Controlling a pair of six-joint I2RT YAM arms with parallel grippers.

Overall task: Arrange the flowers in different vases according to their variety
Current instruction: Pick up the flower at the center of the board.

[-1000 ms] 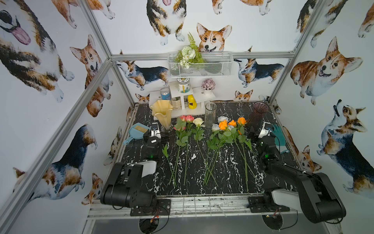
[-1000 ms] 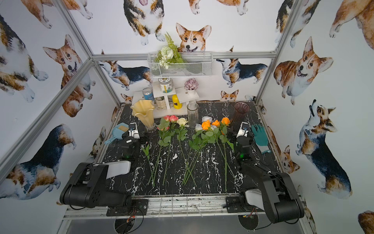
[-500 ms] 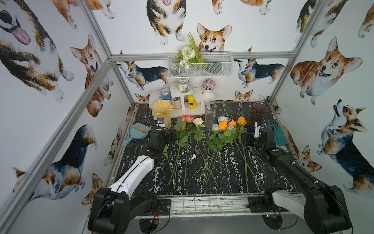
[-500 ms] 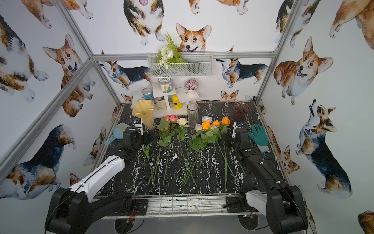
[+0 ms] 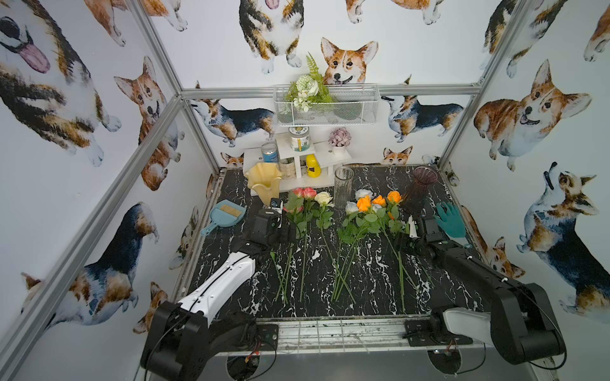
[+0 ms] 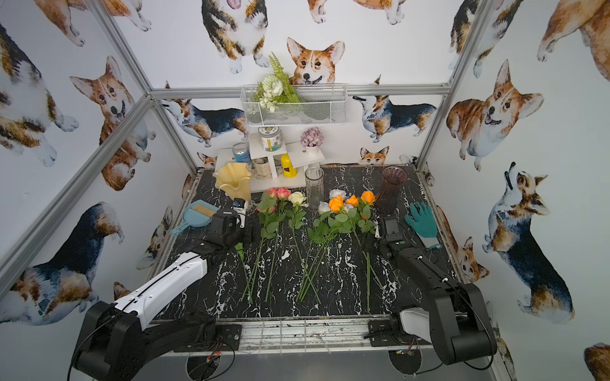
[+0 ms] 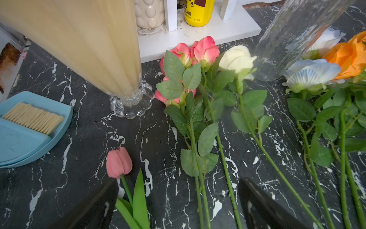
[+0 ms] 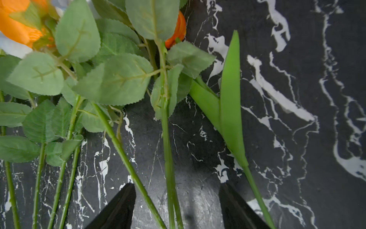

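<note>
Over the marble surface (image 5: 373,270), between the spread fingers of the right tool (image 8: 177,186), single out one orange rose stem (image 8: 166,138) lying flat before the purple vase (image 5: 421,188), close on bare stalk below the leaves, keeping the wide-spread left tool (image 7: 178,181) clear by the pink tulip (image 7: 118,162).

Flowers (image 5: 363,203) on table (image 5: 373,273) before vases (image 5: 343,181)

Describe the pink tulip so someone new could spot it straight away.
On the black marble table, find the creamy-yellow wavy-rimmed vase at the back. Nearer the robot than its clear glass foot, between the blue dustpan and the pink roses, lies the pink tulip. Unlike the roses, it has a smooth closed bud and long blade-shaped leaves without toothed edges.
</note>
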